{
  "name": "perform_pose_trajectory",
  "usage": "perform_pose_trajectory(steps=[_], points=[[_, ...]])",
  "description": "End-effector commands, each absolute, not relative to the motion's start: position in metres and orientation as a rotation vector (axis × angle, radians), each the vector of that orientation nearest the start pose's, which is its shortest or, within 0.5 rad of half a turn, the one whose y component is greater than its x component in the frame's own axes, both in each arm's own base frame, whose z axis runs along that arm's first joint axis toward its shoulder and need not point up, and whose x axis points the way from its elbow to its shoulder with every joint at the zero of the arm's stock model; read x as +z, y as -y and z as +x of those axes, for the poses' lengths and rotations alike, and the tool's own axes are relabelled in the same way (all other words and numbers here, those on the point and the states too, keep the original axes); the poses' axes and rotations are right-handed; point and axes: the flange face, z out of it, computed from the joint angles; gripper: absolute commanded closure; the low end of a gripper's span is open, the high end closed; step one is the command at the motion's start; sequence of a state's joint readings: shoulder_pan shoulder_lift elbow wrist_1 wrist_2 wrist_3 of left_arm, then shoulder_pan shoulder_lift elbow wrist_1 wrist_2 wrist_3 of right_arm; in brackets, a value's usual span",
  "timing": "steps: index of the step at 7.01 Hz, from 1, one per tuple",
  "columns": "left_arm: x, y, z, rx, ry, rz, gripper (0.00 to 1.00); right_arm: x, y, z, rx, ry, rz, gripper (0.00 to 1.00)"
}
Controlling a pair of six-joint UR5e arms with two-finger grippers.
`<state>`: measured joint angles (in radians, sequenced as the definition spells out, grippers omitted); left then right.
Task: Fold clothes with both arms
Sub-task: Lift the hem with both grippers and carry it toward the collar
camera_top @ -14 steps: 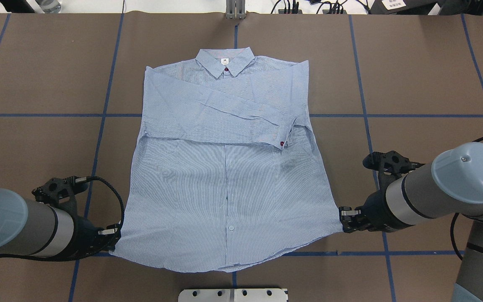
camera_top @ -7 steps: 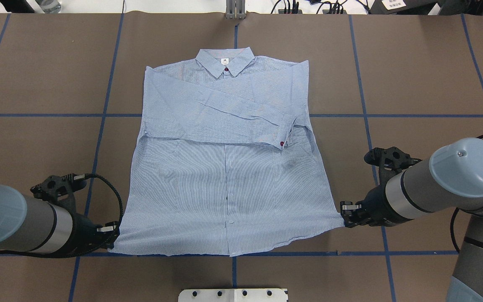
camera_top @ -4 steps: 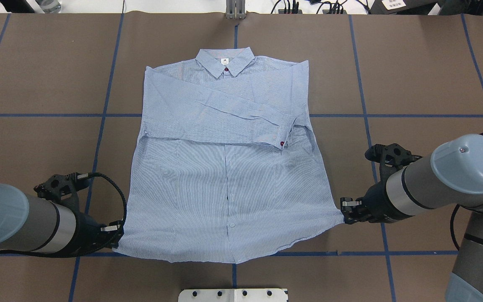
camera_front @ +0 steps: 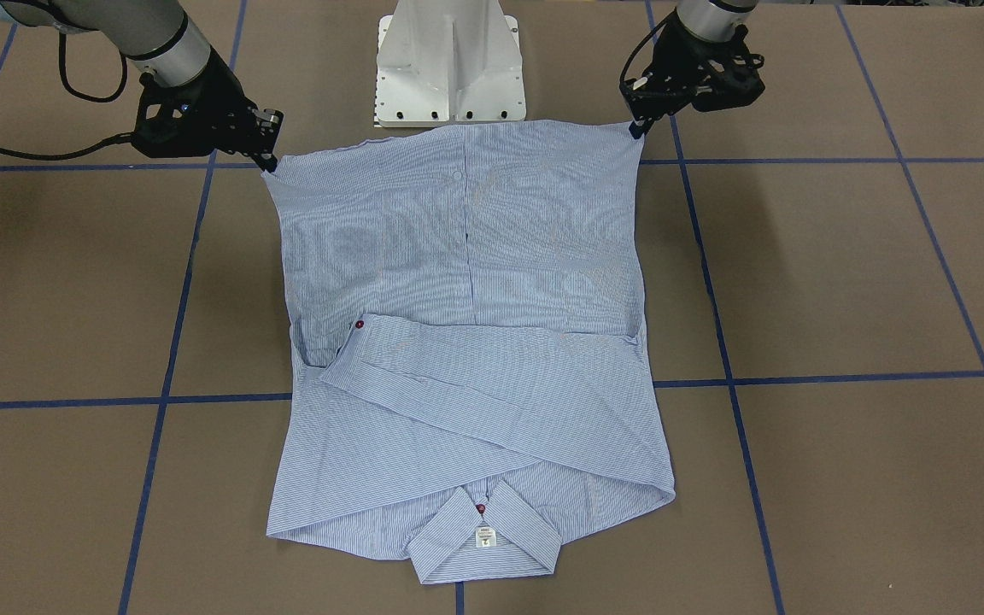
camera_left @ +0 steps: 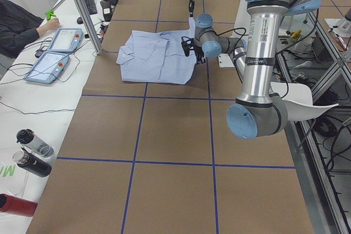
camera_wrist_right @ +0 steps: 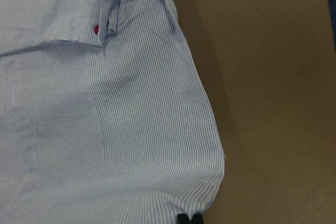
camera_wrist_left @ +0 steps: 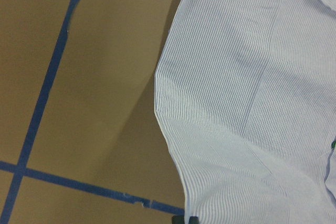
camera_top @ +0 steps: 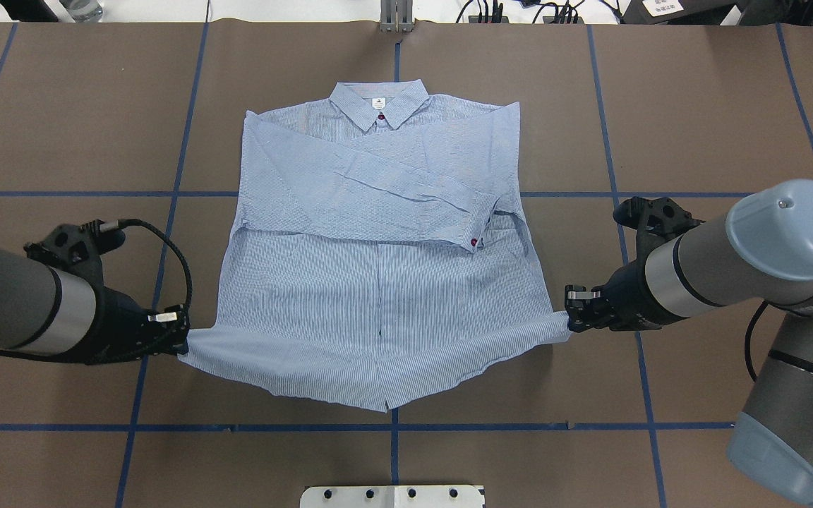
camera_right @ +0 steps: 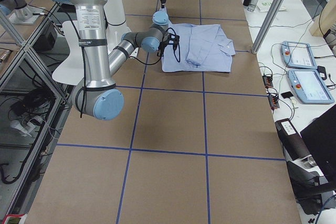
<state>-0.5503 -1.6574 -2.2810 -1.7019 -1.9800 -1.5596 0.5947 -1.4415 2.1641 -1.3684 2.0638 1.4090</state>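
Observation:
The light blue pinstriped shirt (camera_top: 378, 296) lies front-up on the brown table, collar (camera_top: 378, 104) at the far side and both sleeves folded across the chest. My left gripper (camera_top: 182, 337) is shut on the hem's left corner, and my right gripper (camera_top: 570, 319) is shut on the hem's right corner. Both corners are raised off the table, so the hem sags to a point between them. In the front-facing view the shirt (camera_front: 466, 256) stretches from the left gripper (camera_front: 635, 128) to the right gripper (camera_front: 271, 162). Each wrist view shows cloth (camera_wrist_left: 252, 103) (camera_wrist_right: 105, 129) reaching the fingertips at the bottom edge.
The white pedestal base (camera_front: 449, 60) stands just behind the hem on the robot's side. Blue tape lines (camera_top: 166, 194) grid the brown table. Beyond the far edge, two tablets (camera_left: 52, 53) and a person's hand (camera_left: 50, 23) are on a white bench, with bottles (camera_left: 27, 152) nearby.
Both grippers have risen and moved away from the robot, carrying the hem corners towards the collar. The hem, already lifted at the corners before, still hangs lifted and sags in the middle.

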Motion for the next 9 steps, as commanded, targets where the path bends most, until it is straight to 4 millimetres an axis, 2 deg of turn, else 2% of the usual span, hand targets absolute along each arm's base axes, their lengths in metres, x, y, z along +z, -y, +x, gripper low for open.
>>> perform_pose_trajectory(steps=[1,2,3,4,5,6,9], points=[[0.281,0.369,0.305,-0.315,-1.003,-0.061,1.00,0.279,0.370,-0.330,0.224,1.045,-0.031,1.00],[0.280,0.405,0.318,-0.323,-0.995,-0.033,1.00,0.270,0.398,-0.316,0.272,1.059,-0.002,1.00],[0.272,0.441,0.318,-0.342,-0.998,0.002,1.00,0.263,0.419,-0.320,0.287,1.067,-0.003,1.00],[0.270,0.473,0.312,-0.339,-0.999,0.009,1.00,0.258,0.440,-0.322,0.309,1.067,0.002,1.00],[0.274,0.503,0.295,-0.334,-0.988,0.050,1.00,0.257,0.463,-0.319,0.333,1.064,0.018,1.00],[0.277,0.525,0.284,-0.336,-0.981,0.065,1.00,0.255,0.479,-0.314,0.343,1.059,0.040,1.00],[0.255,0.574,0.289,-0.347,-0.985,0.084,1.00,0.256,0.532,-0.305,0.365,1.033,0.076,1.00]])
